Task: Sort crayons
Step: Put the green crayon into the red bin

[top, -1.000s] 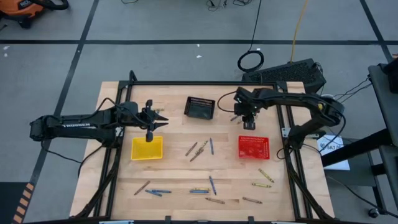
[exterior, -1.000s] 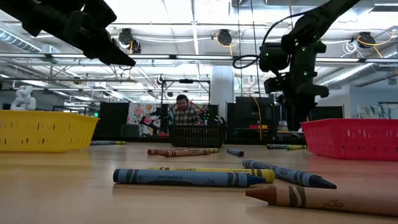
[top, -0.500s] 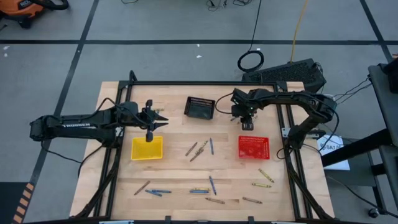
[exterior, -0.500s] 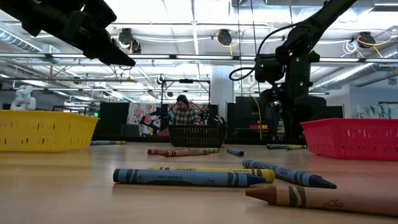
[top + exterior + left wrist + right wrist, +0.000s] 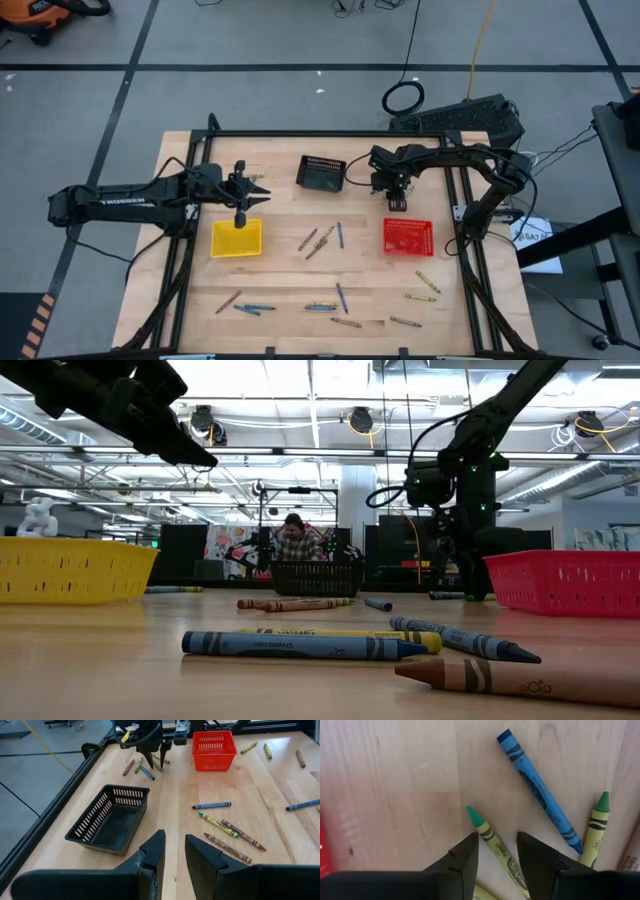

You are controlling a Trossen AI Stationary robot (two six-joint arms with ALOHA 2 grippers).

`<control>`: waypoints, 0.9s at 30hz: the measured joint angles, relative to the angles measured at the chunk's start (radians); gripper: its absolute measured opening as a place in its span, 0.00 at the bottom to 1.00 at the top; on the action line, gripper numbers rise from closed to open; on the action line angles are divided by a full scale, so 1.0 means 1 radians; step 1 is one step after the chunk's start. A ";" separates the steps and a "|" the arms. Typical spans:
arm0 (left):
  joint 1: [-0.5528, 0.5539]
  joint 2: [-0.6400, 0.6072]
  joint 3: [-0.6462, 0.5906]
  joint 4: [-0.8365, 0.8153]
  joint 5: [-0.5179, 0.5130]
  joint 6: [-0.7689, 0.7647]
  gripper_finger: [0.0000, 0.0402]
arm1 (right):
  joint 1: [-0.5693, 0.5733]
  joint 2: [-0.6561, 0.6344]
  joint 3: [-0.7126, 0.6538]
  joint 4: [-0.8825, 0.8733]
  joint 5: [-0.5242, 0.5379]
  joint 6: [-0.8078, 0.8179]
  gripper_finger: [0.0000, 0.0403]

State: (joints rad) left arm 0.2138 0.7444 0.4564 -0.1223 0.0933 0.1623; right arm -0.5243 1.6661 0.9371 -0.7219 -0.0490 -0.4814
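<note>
The short wax crayons (image 5: 322,240) are scattered over the middle and lower part of the light wooden table (image 5: 280,282) in the high view, blue, yellow-green and brown ones. A few more sit right under the right gripper (image 5: 386,184), upper right of centre, between the black mesh basket (image 5: 322,172) and the red mesh basket (image 5: 408,237). Its wrist view shows a green-tipped yellow-green crayon (image 5: 496,848) running between the parted fingers, nothing gripped, with a blue crayon (image 5: 540,790) just beside it. The left gripper (image 5: 240,218) hangs above the yellow mesh basket (image 5: 236,238) at middle left, fingers slightly apart and empty.
</note>
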 joint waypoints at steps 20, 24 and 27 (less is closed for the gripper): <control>0.000 0.000 0.000 0.000 0.000 0.000 0.20 | 0.000 0.000 0.000 0.000 -0.005 0.024 0.02; 0.000 0.000 0.000 0.000 0.000 0.000 0.20 | 0.000 0.000 0.000 0.000 -0.005 0.024 0.01; 0.000 0.000 0.000 0.000 0.000 0.000 0.20 | 0.000 0.000 0.000 0.000 -0.005 0.024 0.01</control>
State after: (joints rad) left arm 0.2138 0.7444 0.4564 -0.1223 0.0933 0.1624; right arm -0.5243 1.6665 0.9371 -0.7219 -0.0540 -0.4576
